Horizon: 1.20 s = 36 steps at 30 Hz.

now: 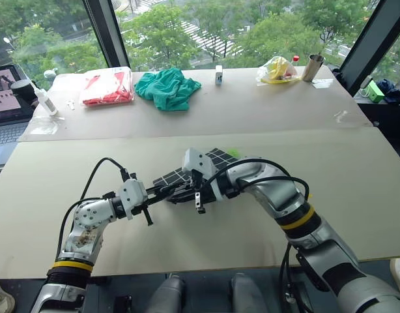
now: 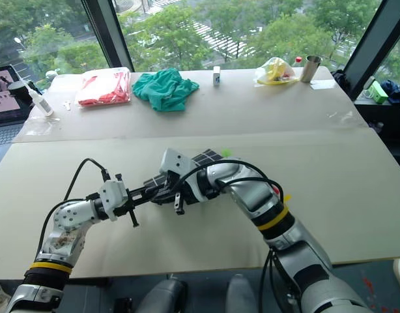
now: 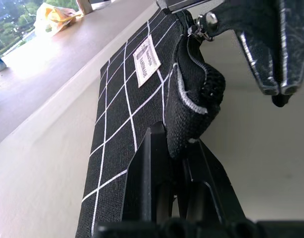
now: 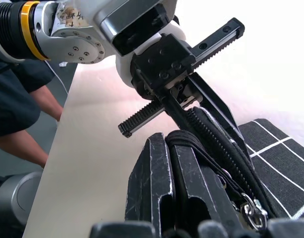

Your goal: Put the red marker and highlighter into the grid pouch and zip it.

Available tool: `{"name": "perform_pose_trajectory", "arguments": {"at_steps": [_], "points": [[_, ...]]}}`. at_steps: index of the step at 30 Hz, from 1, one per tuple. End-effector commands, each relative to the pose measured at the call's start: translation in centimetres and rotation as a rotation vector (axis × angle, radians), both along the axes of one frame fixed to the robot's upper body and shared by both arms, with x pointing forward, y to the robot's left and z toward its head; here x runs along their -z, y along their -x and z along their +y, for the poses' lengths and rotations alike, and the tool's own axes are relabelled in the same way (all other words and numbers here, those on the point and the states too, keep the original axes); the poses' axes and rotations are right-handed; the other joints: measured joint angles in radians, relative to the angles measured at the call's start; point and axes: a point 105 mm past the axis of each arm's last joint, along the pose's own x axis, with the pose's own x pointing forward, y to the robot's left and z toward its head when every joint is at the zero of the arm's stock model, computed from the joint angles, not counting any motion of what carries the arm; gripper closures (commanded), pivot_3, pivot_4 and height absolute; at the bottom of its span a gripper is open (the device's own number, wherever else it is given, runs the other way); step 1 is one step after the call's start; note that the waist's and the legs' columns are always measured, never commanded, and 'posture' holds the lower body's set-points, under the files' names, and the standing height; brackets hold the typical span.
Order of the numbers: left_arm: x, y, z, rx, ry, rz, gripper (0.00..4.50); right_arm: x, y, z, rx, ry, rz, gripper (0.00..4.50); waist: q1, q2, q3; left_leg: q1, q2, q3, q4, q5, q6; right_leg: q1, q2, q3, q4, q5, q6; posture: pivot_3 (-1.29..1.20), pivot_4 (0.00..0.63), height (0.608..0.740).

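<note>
Bright window daylight; wrist views perhaps overexposed.

The near end of the grid pouch was covered by the right gripper and its wrist in the head views, so only the far corner and a strip between the left gripper and the right wrist showed. A speck of light green at that corner was too small to identify. Whether the marker or highlighter lay inside could not be told.

In the left wrist view the pouch's near end ran off the picture's edge, and the print on its white label was too small to read.

In the right wrist view a person's arm was cut off at the edge. A laptop on the far desk was also cropped.
</note>
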Motion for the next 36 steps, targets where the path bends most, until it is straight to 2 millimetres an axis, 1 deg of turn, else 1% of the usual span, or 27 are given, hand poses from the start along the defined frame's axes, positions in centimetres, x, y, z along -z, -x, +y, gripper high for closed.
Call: {"name": "perform_pose_trajectory", "arguments": {"at_steps": [1, 2, 3, 5, 7, 9, 12, 15, 17, 18, 19, 20, 21, 24, 26, 28, 29, 31, 36], "points": [[-0.7, -0.1, -0.5, 0.017, 0.015, -0.021, 4.5, -0.9, -0.5, 1.1, -0.01, -0.027, -0.065, 4.44, -0.001, 0.0, 0.0, 0.0, 0.0, 0.0, 0.0, 0.0, 0.0, 0.0, 0.0, 0.0, 0.0, 0.0, 0.0, 0.0, 0.15, 0.74], [-0.7, -0.1, -0.5, 0.015, 0.016, -0.022, 4.5, -0.8, -1.4, 1.0, 0.035, -0.024, -0.083, 4.17, -0.002, 0.0, 0.0, 0.0, 0.0, 0.0, 0.0, 0.0, -0.001, 0.0, 0.0, 0.0, 0.0, 0.0, 0.0, 0.0, 0.15, 0.74], [-0.8, -0.2, -0.4, 0.01, 0.017, -0.025, 4.5, -0.7, -2.0, 0.6, 0.058, -0.012, -0.104, 3.86, -0.002, 0.0, 0.0, 0.0, 0.0, 0.0, 0.0, 0.0, -0.001, 0.0, 0.0, 0.0, 0.0, 0.0, 0.0, 0.0, 0.15, 0.74], [-0.9, -0.2, -0.2, 0.0, 0.018, -0.029, 4.5, -0.5, -3.1, -0.3, 0.115, 0.017, -0.133, 3.42, -0.002, 0.0, 0.0, 0.0, 0.0, 0.0, 0.0, 0.001, -0.001, -0.001, 0.0, 0.0, 0.001, 0.0, 0.0, 0.0, 0.15, 0.74], [-1.1, -0.2, 0.0, -0.013, 0.023, -0.034, 4.5, -0.8, -3.3, -1.2, 0.139, 0.009, -0.108, 2.68, -0.002, 0.0, 0.0, 0.0, 0.0, 0.0, 0.0, 0.001, -0.001, -0.001, 0.0, 0.0, 0.002, 0.0, 0.0, 0.0, 0.15, 0.74], [-1.6, -0.3, 0.6, -0.042, 0.045, -0.04, 4.5, -2.0, -3.1, -2.5, 0.159, -0.027, -0.042, 2.04, 0.0, 0.0, 0.0, 0.0, 0.0, 0.0, 0.0, 0.001, -0.001, -0.001, 0.0, 0.0, 0.001, 0.0, 0.0, 0.0, 0.15, 0.74], [-2.7, -0.5, 1.4, -0.085, 0.11, -0.046, 4.5, -4.4, -2.0, -4.7, 0.146, -0.095, -0.003, 2.04, 0.005, 0.0, 0.0, -0.003, 0.0, -0.001, 0.001, 0.001, -0.001, -0.002, 0.0, 0.0, 0.0, 0.0, 0.0, 0.0, 0.15, 0.74], [-3.7, -0.3, 2.0, -0.099, 0.175, -0.044, 4.5, -5.7, 0.2, -7.1, 0.1, -0.129, -0.043, 2.04, 0.003, 0.0, 0.0, -0.005, 0.0, -0.001, 0.001, 0.001, -0.001, -0.004, 0.0, 0.0, 0.001, 0.0, 0.0, 0.0, 0.15, 0.74], [-4.3, -0.3, 2.5, -0.113, 0.204, -0.046, 4.5, -5.4, 2.0, -8.7, 0.058, -0.107, -0.086, 2.04, 0.003, 0.0, 0.0, -0.008, 0.0, -0.002, 0.001, 0.0, 0.0, -0.007, 0.0, 0.0, 0.001, 0.0, 0.0, 0.0, 0.15, 0.74], [-4.6, -0.3, 2.7, -0.122, 0.219, -0.05, 4.5, -4.6, 2.4, -9.6, 0.071, -0.06, -0.099, 2.04, 0.003, 0.0, 0.0, -0.01, 0.0, -0.002, 0.001, 0.0, -0.001, -0.009, 0.0, 0.0, 0.002, 0.0, 0.0, 0.0, 0.15, 0.74], [-5.0, -0.4, 3.0, -0.131, 0.233, -0.055, 4.5, -4.0, 2.4, -10.6, 0.1, -0.014, -0.125, 2.04, 0.004, 0.0, 0.0, -0.011, 0.0, 0.0, 0.001, 0.001, -0.001, -0.01, 0.0, 0.0, 0.002, 0.0, 0.0, 0.0, 0.15, 0.74], [-5.3, -0.4, 3.2, -0.136, 0.247, -0.061, 4.5, -3.6, 2.1, -11.5, 0.139, 0.02, -0.146, 2.04, 0.004, 0.0, 0.0, -0.013, 0.0, 0.0, 0.002, 0.001, -0.001, -0.012, -0.001, 0.0, 0.002, 0.0, 0.0, 0.0, 0.15, 0.74], [-5.7, -0.4, 3.4, -0.14, 0.263, -0.066, 4.5, -3.7, 1.4, -12.4, 0.196, 0.03, -0.173, 2.04, 0.003, 0.0, 0.0, -0.013, 0.0, 0.0, 0.003, 0.001, -0.001, -0.012, -0.001, 0.0, 0.002, 0.0, 0.0, 0.0, 0.15, 0.74], [-6.4, -0.1, 3.6, -0.141, 0.304, -0.066, 4.5, -5.4, -3.6, -16.7, 0.539, 0.059, -0.334, 2.04, -0.001, -0.001, 0.0, -0.012, 0.0, 0.007, 0.004, 0.0, 0.0, -0.013, -0.001, 0.002, 0.005, 0.001, -0.001, 0.0, 0.15, 0.74], [-6.4, 0.1, 3.6, -0.134, 0.304, -0.055, 4.5, -5.7, -5.7, -19.3, 0.695, 0.115, -0.414, 2.04, 0.003, -0.001, 0.0, -0.011, 0.0, 0.008, 0.005, -0.001, 0.002, -0.013, -0.001, 0.003, 0.006, 0.001, -0.002, 0.0, 0.15, 0.74], [-6.1, 0.3, 3.5, -0.121, 0.296, -0.04, 4.5, -5.3, -7.4, -21.4, 0.845, 0.173, -0.446, 2.04, 0.006, -0.001, 0.0, -0.01, 0.0, 0.009, 0.005, 0.0, 0.001, -0.013, -0.001, 0.003, 0.006, 0.001, -0.002, 0.0, 0.15, 0.74], [-6.0, 0.5, 3.3, -0.11, 0.29, -0.034, 4.5, -4.8, -7.6, -22.0, 0.879, 0.2, -0.451, 2.04, 0.006, -0.001, 0.0, -0.01, 0.0, 0.01, 0.005, 0.0, 0.001, -0.013, -0.001, 0.003, 0.007, 0.001, -0.002, 0.0, 0.15, 0.74], [-5.9, 0.6, 3.2, -0.1, 0.283, -0.03, 4.5, -3.8, -7.6, -22.5, 0.901, 0.24, -0.445, 2.04, 0.007, -0.001, 0.0, -0.011, 0.0, 0.011, 0.004, 0.001, -0.001, -0.014, -0.001, 0.003, 0.007, 0.001, -0.002, 0.0, 0.15, 0.74], [-5.8, 0.7, 3.1, -0.08, 0.286, -0.016, 4.5, -1.3, -6.3, -22.6, 0.901, 0.272, -0.353, 2.04, 0.007, -0.001, 0.0, -0.012, 0.001, 0.012, 0.005, 0.001, -0.001, -0.015, -0.002, 0.004, 0.005, 0.001, -0.002, 0.0, 0.15, 0.74]]}}
